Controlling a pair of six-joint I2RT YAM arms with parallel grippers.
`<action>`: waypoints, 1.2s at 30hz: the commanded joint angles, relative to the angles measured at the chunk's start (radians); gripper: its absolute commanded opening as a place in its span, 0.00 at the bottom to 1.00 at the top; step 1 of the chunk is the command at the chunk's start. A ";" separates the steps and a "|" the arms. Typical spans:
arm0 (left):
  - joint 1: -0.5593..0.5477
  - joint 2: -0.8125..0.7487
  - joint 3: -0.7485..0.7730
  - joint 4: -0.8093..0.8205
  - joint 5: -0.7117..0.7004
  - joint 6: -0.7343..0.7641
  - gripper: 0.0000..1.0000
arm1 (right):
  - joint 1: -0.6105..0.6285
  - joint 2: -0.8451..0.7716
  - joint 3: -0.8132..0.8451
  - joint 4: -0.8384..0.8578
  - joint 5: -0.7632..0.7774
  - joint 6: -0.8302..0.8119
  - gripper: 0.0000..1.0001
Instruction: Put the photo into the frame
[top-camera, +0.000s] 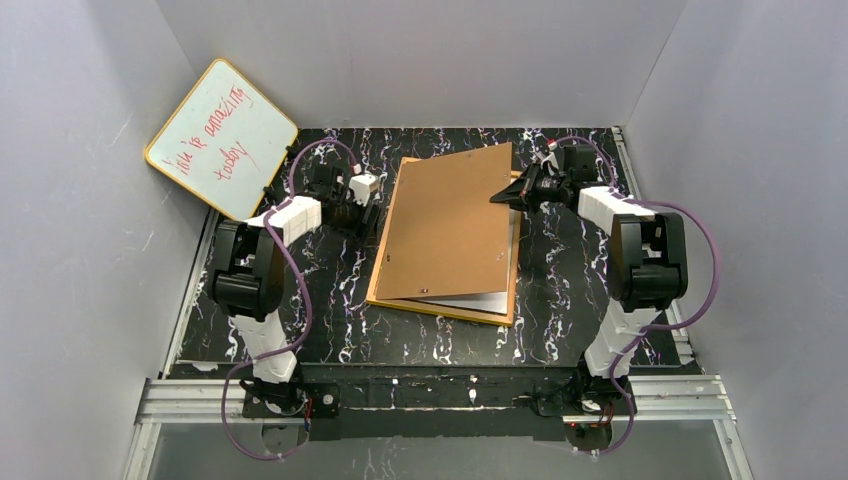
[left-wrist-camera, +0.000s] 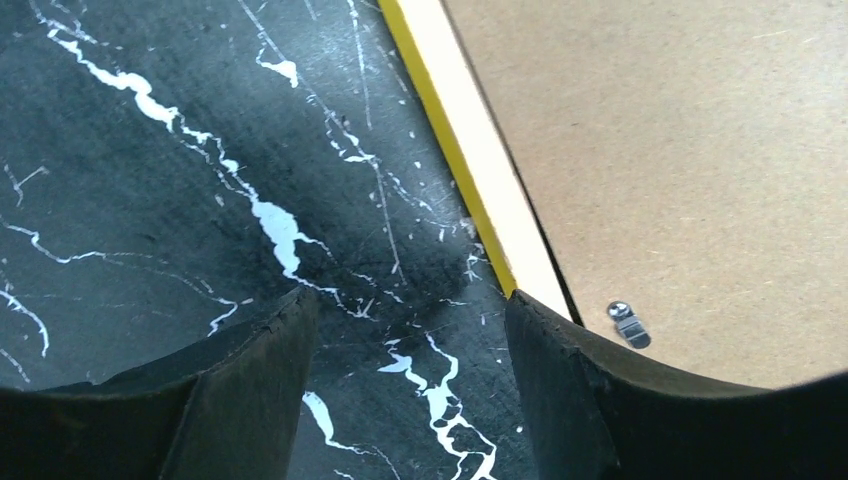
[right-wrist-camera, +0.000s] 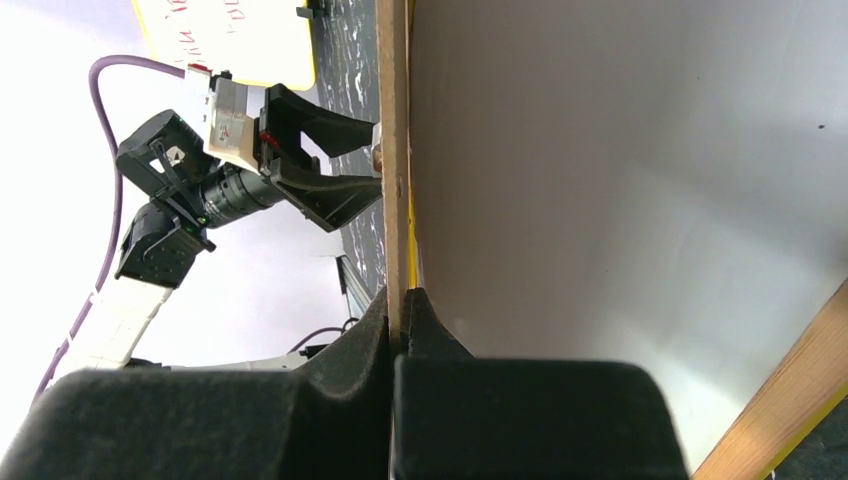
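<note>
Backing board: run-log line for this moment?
right pincer: shut on backing board, right edge lifted | left pincer: open at frame left edge | photo: white back showing under backing board

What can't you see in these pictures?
- Picture side of the photo: top view shows only a white strip; the backing board covers the rest.
- Glass of the frame: hidden under the board and photo in every view.
- Whiteboard: cut off by the top edge in the right wrist view.
</note>
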 joint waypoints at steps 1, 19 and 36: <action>-0.012 -0.028 -0.011 -0.024 0.036 0.017 0.66 | -0.001 0.004 -0.001 0.027 -0.004 -0.004 0.01; -0.048 -0.043 -0.022 -0.073 0.083 0.055 0.71 | -0.013 -0.042 -0.046 -0.058 0.094 -0.077 0.01; -0.051 -0.039 -0.017 -0.087 0.081 0.067 0.71 | -0.036 -0.059 -0.078 -0.054 0.147 -0.083 0.01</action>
